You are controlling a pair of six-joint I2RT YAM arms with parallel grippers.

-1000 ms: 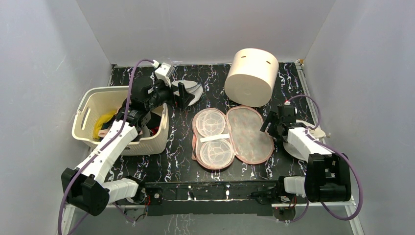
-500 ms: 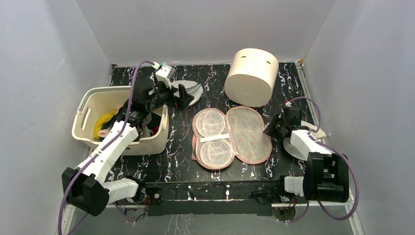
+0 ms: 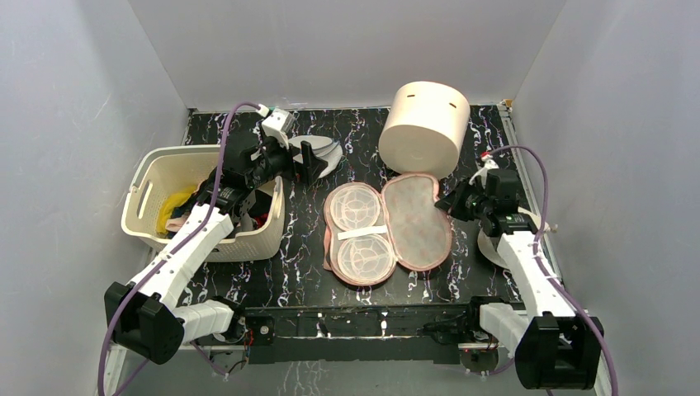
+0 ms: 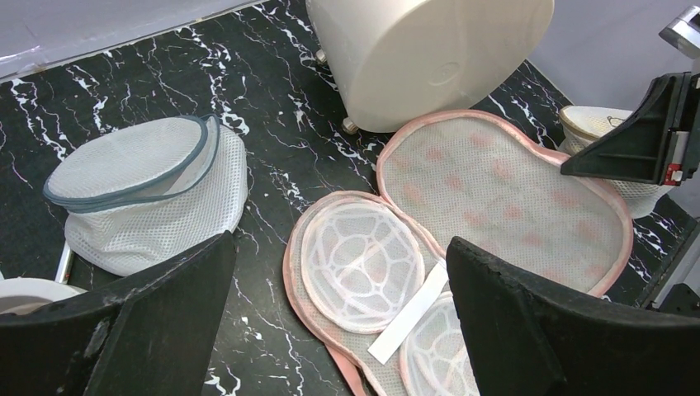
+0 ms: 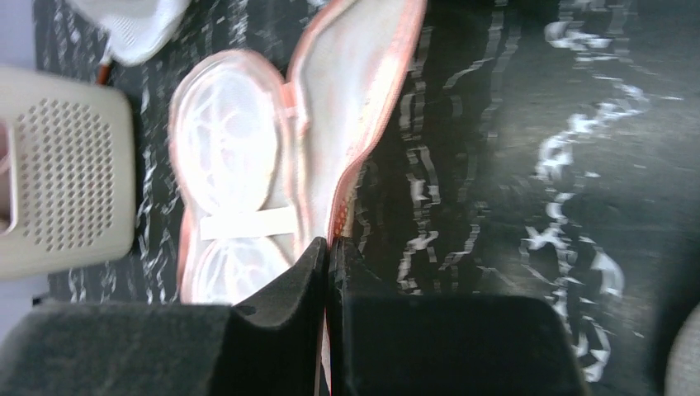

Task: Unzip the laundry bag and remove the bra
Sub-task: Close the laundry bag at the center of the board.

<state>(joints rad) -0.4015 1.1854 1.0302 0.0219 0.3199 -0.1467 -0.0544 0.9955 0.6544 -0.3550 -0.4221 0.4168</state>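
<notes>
The laundry bag (image 3: 388,231) lies unzipped in the middle of the table, spread open like a clamshell. Its left half (image 4: 363,264) shows two pale mesh cups and a white strap. Its right half (image 3: 417,219) is tilted up off the table. My right gripper (image 3: 450,205) is shut on that half's pink zipper rim (image 5: 363,140), the rim pinched between the fingertips (image 5: 318,256). My left gripper (image 3: 309,161) hangs open above the table's back left, nothing between its fingers (image 4: 512,313). The bra is out of view.
A cream slotted basket (image 3: 148,177) of mixed clothes stands at the left under the left arm. A round grey-white mesh bag (image 4: 148,198) lies behind it. A big cream drum (image 3: 425,128) stands at the back. A round cream pouch (image 3: 491,247) lies at the right.
My right gripper has closed on the rim of the case's right half and risen, tipping that half up and leftward. The left arm has hardly moved.
</notes>
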